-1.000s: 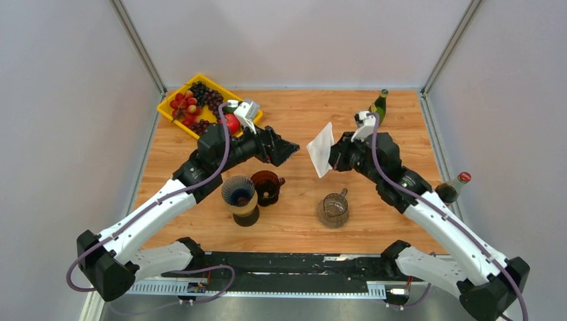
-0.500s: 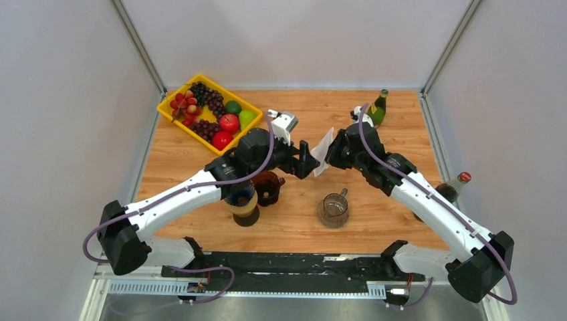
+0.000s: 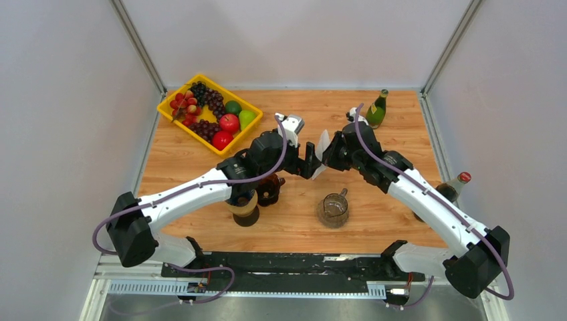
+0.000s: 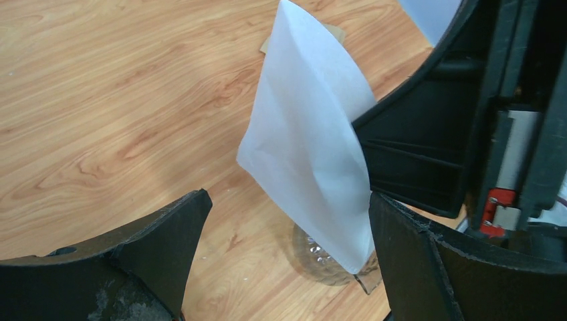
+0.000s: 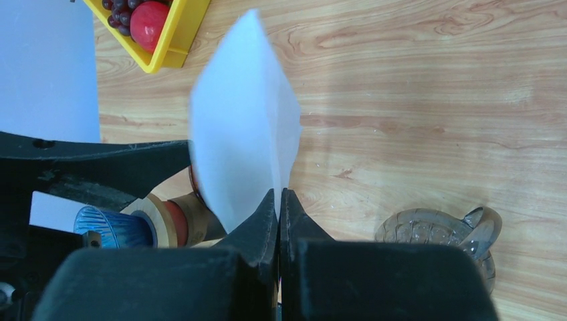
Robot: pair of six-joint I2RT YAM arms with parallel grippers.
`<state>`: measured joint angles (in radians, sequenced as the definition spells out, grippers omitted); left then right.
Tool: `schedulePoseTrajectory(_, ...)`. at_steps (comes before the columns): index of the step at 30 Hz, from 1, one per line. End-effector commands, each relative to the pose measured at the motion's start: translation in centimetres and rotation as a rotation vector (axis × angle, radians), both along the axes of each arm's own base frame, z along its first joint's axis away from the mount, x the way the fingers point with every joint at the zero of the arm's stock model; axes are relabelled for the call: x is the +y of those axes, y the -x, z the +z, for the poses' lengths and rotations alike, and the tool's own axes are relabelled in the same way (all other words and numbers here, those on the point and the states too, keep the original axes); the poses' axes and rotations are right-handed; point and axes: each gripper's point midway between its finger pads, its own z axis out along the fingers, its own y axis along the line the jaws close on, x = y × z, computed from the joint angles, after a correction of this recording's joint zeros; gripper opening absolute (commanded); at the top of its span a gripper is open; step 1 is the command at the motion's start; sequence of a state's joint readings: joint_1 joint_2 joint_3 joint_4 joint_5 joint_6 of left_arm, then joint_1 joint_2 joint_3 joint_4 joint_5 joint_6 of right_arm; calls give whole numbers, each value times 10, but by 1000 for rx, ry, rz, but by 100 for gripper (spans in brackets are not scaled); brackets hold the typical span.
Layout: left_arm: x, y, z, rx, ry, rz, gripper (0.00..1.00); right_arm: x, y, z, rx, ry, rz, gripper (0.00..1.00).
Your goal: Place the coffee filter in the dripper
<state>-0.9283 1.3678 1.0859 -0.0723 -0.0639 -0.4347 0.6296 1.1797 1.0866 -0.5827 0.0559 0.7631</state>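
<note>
Nearest my side of the surface (image 3: 374, 221), a clear glass mug (image 3: 333, 209) stood alone, with its handle turned toward the far side. Left of it, and partly under the left forearm, sat the ribbed blue dripper (image 3: 242, 206) on its tan collar, with nothing in it. A brown translucent handled cup (image 3: 269, 188) stood just beside it on the right. Beyond these, over the middle of the surface, the two arms met tip to tip. The right end effector (image 5: 279, 200) was clenched on one edge of the white coffee filter (image 5: 244, 120), holding it flat and upright in the air, well apart from the dripper. The left end effector (image 4: 287, 227) was released, its fingers (image 4: 160, 254) spread wide on either side of the filter. In the left wrist view the paper hung close to the finger on that view's right, and I could not tell whether they touched. At the right edge stood a dark bottle with a red cap (image 3: 456, 185). In the far left corner lay a yellow tray (image 3: 175, 118) holding red apples (image 3: 229, 122), a lime (image 3: 233, 107), dark grapes (image 3: 212, 98) and small red fruit. Far right stood a green bottle (image 3: 378, 110).
</note>
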Motion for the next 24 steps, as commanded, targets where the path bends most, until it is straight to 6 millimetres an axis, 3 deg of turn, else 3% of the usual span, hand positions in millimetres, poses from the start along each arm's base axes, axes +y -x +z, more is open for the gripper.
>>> schedulePoseTrajectory(1, -6, -8, 15, -49, 2, 32, 100, 20, 2, 24, -22, -88, 71, 0)
schedulePoseTrajectory(15, 30, -28, 17, -82, -70, 256, 100, 16, 8, 13, -91, 33, 158, 0)
schedulePoseTrajectory(24, 26, -28, 24, -63, -66, 255, 100, 20, 6, 17, -184, 151, 167, 0)
